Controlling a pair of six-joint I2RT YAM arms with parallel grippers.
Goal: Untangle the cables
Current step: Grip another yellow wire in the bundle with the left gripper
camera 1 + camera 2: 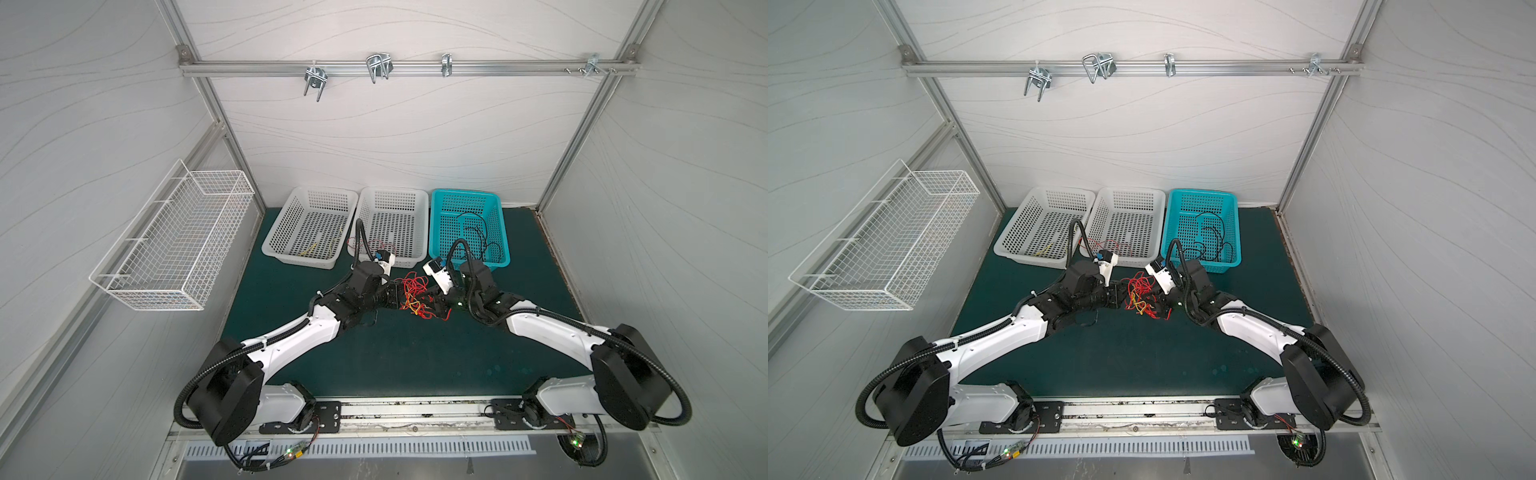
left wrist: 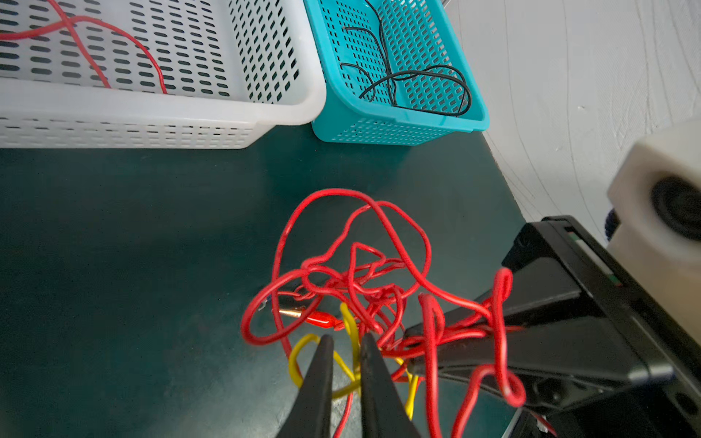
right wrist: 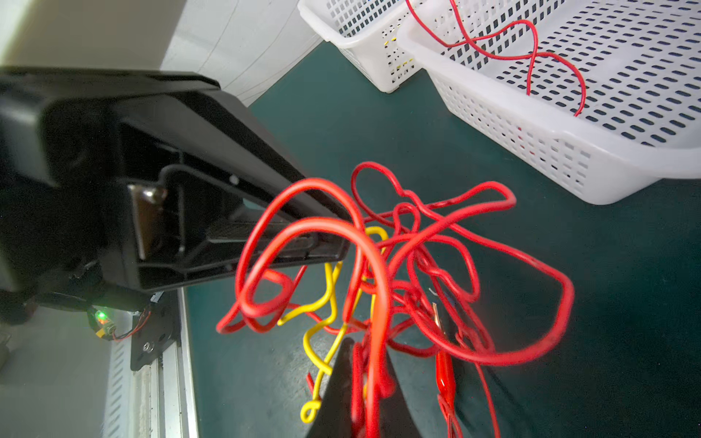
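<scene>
Red and yellow cables (image 1: 415, 296) (image 1: 1139, 296) are being held as one tangle in both top views, just in front of the middle white basket (image 1: 393, 191) (image 1: 1128, 190), over the dark green mat (image 1: 415, 357). The left gripper (image 1: 401, 301) (image 1: 1121, 299) is being pushed into the tangle from the basket's left side and the right gripper (image 1: 432, 301) (image 1: 1156, 301) from its right. The jaws are being hidden there by the strands, so their gap cannot be told. A lone red cable (image 1: 376, 242) is lying inside that basket. Black cables (image 1: 478, 232) are lying in the teal basket (image 1: 464, 192) just right of it, and a loose yellow cable (image 1: 309, 249) in the left white basket (image 1: 324, 189).

In the left wrist view, the left gripper (image 2: 346, 341) is being shown with narrow jaws, closed on a yellow cable (image 2: 351, 322) running between the fingers (image 2: 318, 379). The red cables (image 2: 309, 265) are bunching just beyond the tips, toward the basket (image 2: 151, 102), with a red clip (image 2: 322, 318) among them. The right gripper (image 2: 411, 350) is being draped by red strands beside the bunch.

In the right wrist view, the right gripper (image 3: 370, 352) is being shown with jaws nearly together, clamped on several red cables (image 3: 379, 303). The yellow cable (image 3: 330, 288) is hanging just beside them, on the side away from the basket (image 3: 531, 129).
</scene>
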